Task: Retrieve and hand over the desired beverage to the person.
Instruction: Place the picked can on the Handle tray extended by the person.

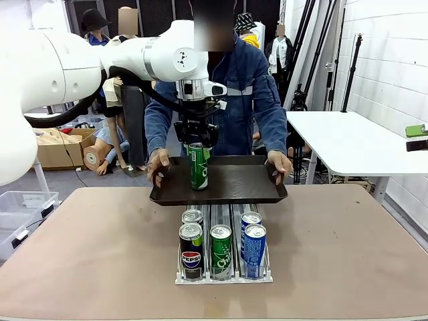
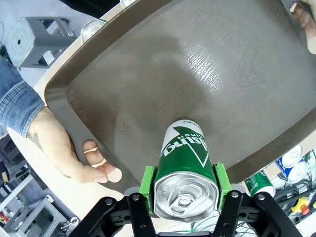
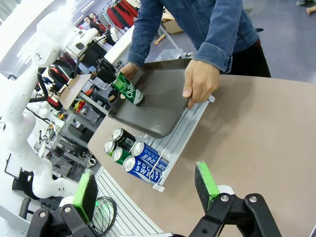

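Note:
A green can [image 1: 198,168] stands upright at the left of a dark tray [image 1: 247,180], its base down at the tray's surface. My left gripper [image 1: 198,150] is shut on the can's upper part. In the left wrist view the green pads [image 2: 147,180] press both sides of the can [image 2: 183,158] over the tray [image 2: 207,59]. The person [image 1: 244,93], in a blue denim jacket, holds the tray by both ends above the table's far edge; one hand [image 2: 66,148] grips the rim. My right gripper [image 3: 145,190] stands open and empty, well back from the tray [image 3: 163,103].
A clear rack [image 1: 224,274] with several cans, Pepsi, green and blue ones, sits mid-table just in front of the tray. The brown tabletop [image 1: 348,254] lies bare to either side. A white table [image 1: 348,140] stands at the back right.

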Controlling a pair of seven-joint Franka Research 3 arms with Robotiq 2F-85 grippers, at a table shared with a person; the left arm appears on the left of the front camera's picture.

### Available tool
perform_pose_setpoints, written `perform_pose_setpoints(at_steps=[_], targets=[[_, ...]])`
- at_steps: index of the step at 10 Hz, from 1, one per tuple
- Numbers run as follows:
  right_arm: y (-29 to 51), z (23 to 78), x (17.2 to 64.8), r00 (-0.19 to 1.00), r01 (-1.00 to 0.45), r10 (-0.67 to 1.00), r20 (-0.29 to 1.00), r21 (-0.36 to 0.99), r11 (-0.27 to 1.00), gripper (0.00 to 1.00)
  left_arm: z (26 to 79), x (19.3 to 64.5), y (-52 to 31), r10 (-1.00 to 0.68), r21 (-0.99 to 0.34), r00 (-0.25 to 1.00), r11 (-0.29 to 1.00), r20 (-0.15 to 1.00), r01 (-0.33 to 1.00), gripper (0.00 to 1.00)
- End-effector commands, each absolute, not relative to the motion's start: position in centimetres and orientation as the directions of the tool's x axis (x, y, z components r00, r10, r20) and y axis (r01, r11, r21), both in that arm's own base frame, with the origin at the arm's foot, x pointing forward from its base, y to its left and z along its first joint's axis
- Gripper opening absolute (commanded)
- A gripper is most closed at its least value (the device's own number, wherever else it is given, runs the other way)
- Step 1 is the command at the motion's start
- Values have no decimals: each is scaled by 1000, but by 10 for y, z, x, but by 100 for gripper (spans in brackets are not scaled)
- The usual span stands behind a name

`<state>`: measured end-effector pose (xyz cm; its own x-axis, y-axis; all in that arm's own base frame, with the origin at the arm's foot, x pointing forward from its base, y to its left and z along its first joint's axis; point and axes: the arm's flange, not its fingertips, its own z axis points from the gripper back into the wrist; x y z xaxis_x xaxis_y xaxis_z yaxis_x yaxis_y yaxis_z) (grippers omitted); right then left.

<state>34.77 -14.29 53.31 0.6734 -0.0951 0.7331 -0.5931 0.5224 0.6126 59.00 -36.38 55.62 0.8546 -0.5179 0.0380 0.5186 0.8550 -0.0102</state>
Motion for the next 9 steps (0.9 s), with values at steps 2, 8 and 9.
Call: perform_pose_setpoints(at_steps=[2, 8, 9], targets=[[-143, 534, 349, 661, -605, -107, 742, 613, 508, 100, 565, 590, -357, -531, -23, 846, 846, 43, 532, 19], [-143, 534, 349, 661, -605, -107, 742, 613, 508, 100, 578, 588, -358, -534, -17, 844, 844, 53, 536, 100], [-143, 534, 349, 661, -605, -107, 742, 613, 508, 100, 585, 586, -358, -538, -8, 841, 842, 62, 539, 100]])
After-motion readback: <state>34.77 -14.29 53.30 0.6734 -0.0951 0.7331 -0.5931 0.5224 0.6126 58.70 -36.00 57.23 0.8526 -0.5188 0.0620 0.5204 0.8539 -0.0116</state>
